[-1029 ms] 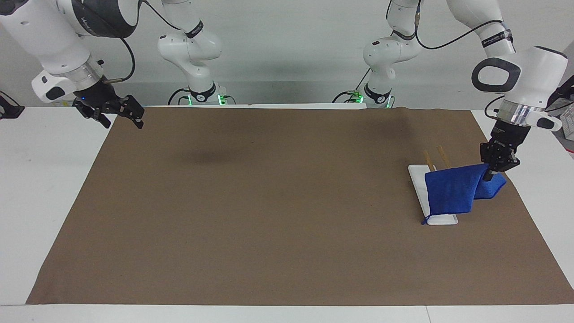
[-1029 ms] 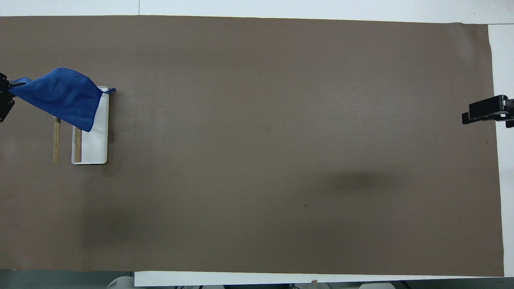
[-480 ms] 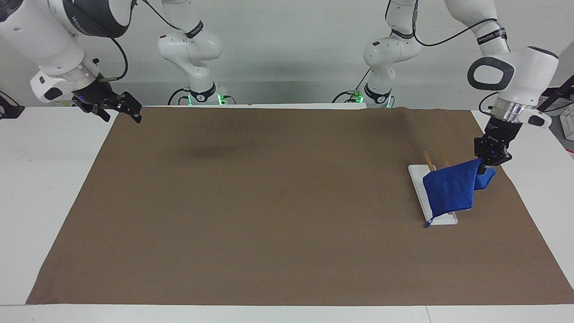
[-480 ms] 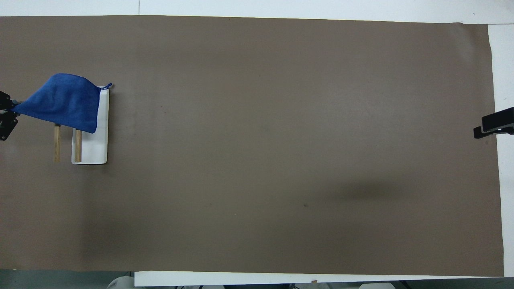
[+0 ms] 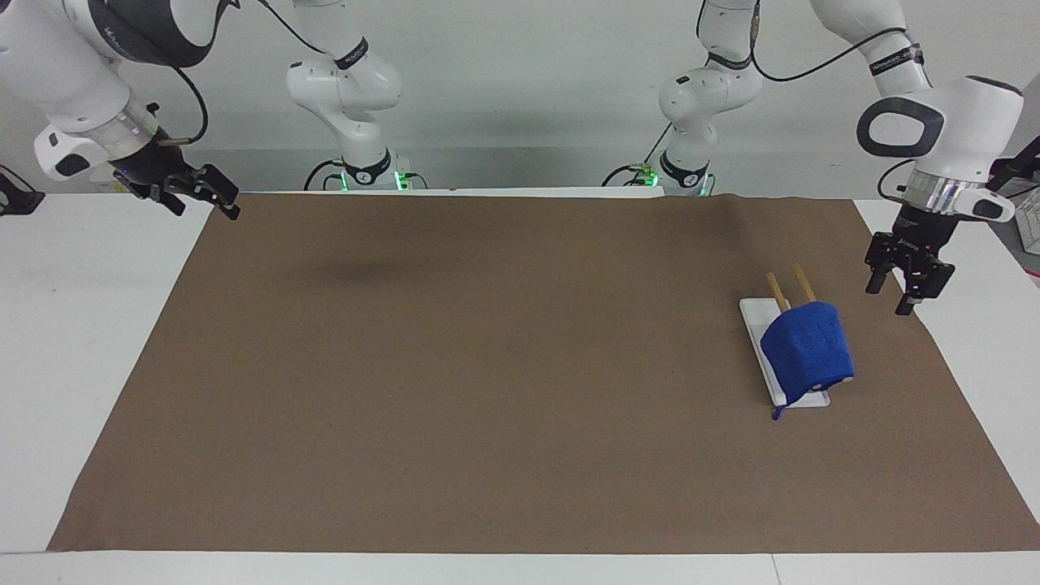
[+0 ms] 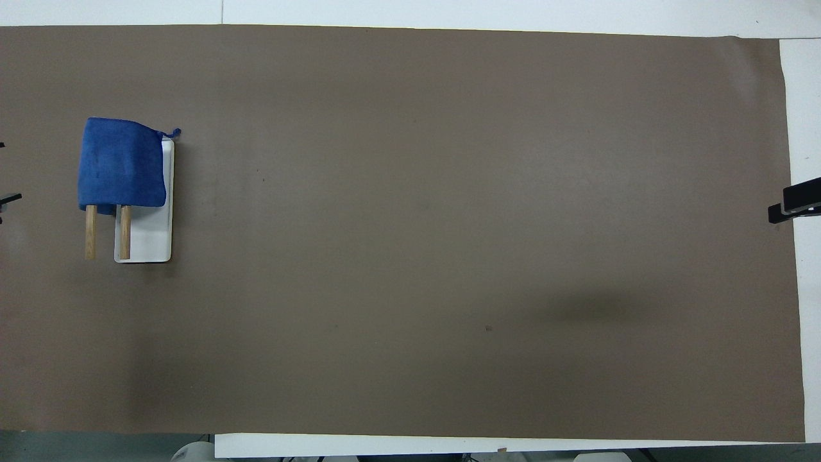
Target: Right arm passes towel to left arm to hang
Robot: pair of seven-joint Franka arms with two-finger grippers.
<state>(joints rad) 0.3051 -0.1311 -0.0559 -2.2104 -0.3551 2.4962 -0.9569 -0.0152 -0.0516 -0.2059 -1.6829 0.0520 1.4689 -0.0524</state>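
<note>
Brown covering stretches across the white table (image 5: 97, 341), and at the left arm's end of it the picture has just changed: the towel (image 5: 807, 351) is off the gripper and on the rack! A second ago the left gripper (image 5: 907, 284) was pinching one corner and stretching the cloth out sideways; now its jaws stand apart, empty, and the blue cloth has dropped into a neat drape over the two wooden bars (image 6: 106, 231) of the rack, above its white base (image 6: 151, 240). The bars' ends nearer the robots poke out bare, and the little loop dangles by the base's corner farthest from the robots.

That reads as the hang being done, only the retreat left. The left gripper hangs in the air just beside the towel, over the covering's edge toward its own end of the table, clear of the cloth, nothing touching. The right gripper (image 5: 195, 191) waits well apart over the opposite edge, open and empty.
</note>
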